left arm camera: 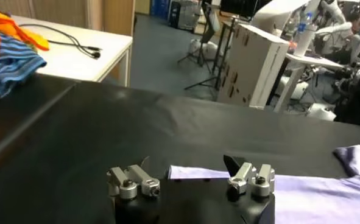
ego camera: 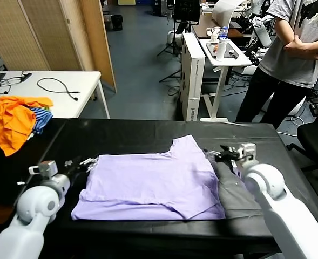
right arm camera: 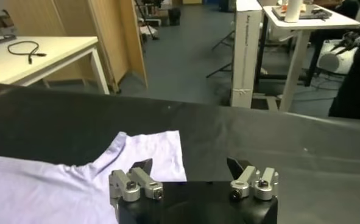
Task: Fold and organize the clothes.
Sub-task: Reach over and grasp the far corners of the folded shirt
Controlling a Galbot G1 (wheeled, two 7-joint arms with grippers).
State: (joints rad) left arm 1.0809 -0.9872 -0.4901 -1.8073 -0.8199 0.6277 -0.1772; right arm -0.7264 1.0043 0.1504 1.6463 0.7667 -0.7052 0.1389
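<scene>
Your T-shirt (ego camera: 150,186) lies centre-frame on the black table (ego camera: 126,135), partly folded: only the front side turned in, final folds judged outstanding. Your left gripper (ego camera: 86,163) and right gripper (ego camera: 217,155) flank it, jaws spread wide, holding nothing.

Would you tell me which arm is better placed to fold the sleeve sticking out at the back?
Probably right: the right gripper is open beside that sleeve of the T-shirt; the left gripper waits across it.
</scene>
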